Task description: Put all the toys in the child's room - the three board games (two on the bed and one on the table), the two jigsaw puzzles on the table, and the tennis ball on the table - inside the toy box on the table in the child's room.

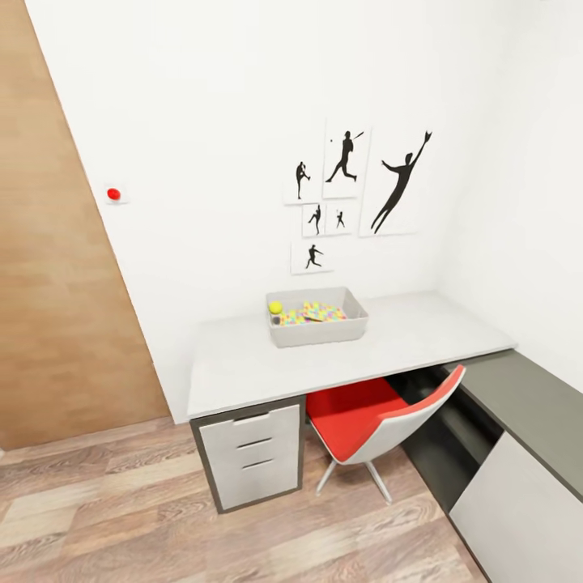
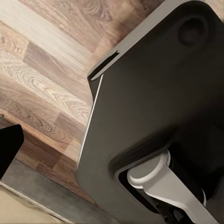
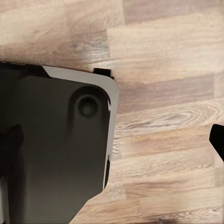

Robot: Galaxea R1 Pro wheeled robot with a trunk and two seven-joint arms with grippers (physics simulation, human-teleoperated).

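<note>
The light grey toy box stands on the pale table against the white wall of the child's room. Inside it lie the yellow-green tennis ball and a multicoloured jigsaw puzzle. The board games are out of view. Both arms hang low beside my dark base. A dark fingertip of the left gripper shows over the plank floor, and a fingertip of the right gripper sits at the frame's edge. The fingers stand wide apart with nothing between them.
A red chair is tucked under the table beside the white drawer unit. A lower dark grey cabinet runs along the right wall. A wood door panel and a red wall button are at the left. My base rests on plank floor.
</note>
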